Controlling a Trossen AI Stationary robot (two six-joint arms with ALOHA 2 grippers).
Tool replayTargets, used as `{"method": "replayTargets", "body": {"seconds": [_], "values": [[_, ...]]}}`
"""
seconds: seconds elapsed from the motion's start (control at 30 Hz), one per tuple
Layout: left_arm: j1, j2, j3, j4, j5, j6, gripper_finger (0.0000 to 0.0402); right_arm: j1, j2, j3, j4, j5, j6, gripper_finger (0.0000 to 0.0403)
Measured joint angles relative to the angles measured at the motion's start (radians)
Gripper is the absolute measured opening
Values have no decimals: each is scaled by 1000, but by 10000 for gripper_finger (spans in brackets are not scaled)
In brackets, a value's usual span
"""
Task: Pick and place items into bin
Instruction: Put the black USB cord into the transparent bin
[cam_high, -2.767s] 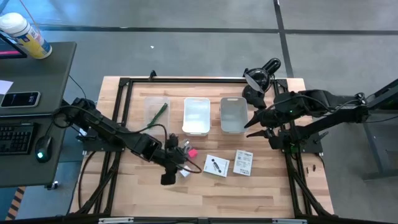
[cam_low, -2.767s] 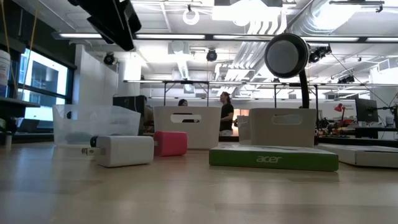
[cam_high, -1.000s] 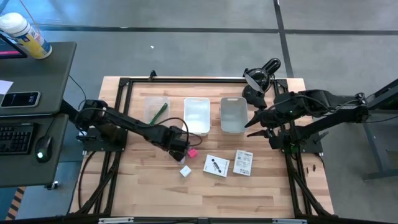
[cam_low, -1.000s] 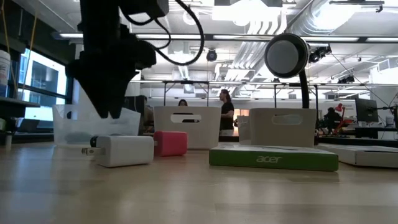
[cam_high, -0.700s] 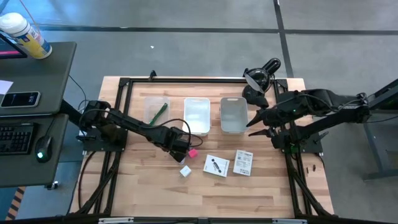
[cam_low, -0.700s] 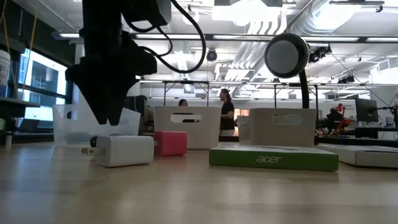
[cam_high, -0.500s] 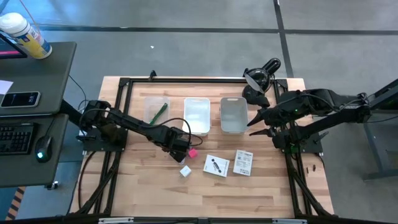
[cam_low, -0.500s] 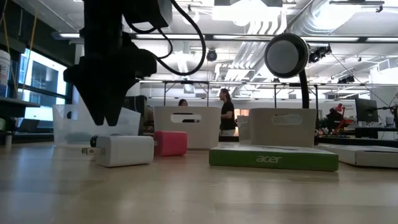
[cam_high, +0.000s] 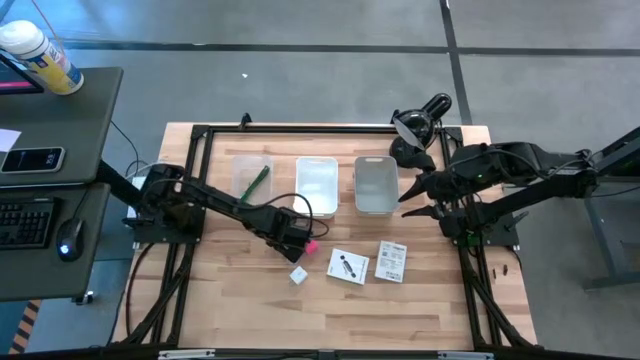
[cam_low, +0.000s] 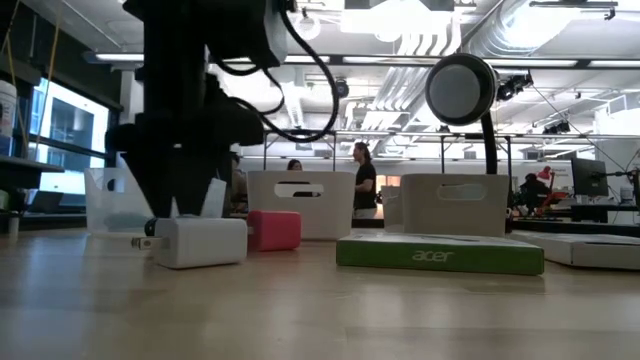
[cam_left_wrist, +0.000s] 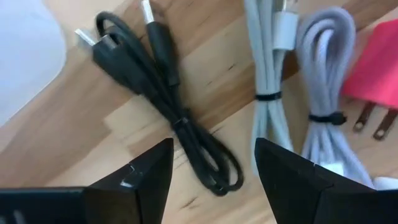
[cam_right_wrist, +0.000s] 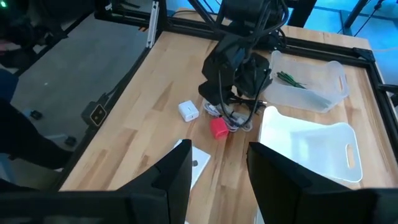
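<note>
My left gripper (cam_high: 293, 232) is open and points down over a coiled black cable (cam_left_wrist: 168, 106) that lies flat on the wood. Its fingers stand on either side of the cable's loop end (cam_left_wrist: 217, 177). A bundled grey cable (cam_left_wrist: 298, 93) and a pink plug piece (cam_left_wrist: 379, 62) lie beside it. The pink piece (cam_high: 310, 245), a white cube (cam_high: 298, 274) and two white printed cards (cam_high: 348, 265) (cam_high: 392, 260) lie on the table. A green bundle (cam_high: 257, 180) lies in the clear bin (cam_high: 238, 165). My right gripper (cam_high: 410, 200) is open and empty beside the grey bin (cam_high: 375, 184).
A white bin (cam_high: 316, 186) stands between the clear and the grey bin at the far side. A black lamp (cam_high: 420, 125) stands at the far right corner. A black frame (cam_high: 200, 135) runs round the table. People show in the room beyond (cam_low: 362, 180).
My left gripper has come down toward the table, behind the white cube in the low view, and gone toward the table's far side, staying open. The things on the table have not moved.
</note>
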Motion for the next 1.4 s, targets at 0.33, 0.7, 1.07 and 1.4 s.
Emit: {"method": "replayTargets", "body": {"seconds": [0.33, 0.7, 1.07, 1.4], "values": [[1, 3, 0, 4, -24, 18, 185, 0, -11, 0, 0, 0, 26, 145], [0, 20, 1, -2, -31, 31, 141, 0, -11, 0, 0, 0, 25, 145], [0, 36, 0, -1, -19, 71, 134, 0, -11, 1, 0, 13, 23, 145], [0, 52, 2, 15, -4, 74, 133, 0, -11, 2, 0, 14, 22, 145]]}}
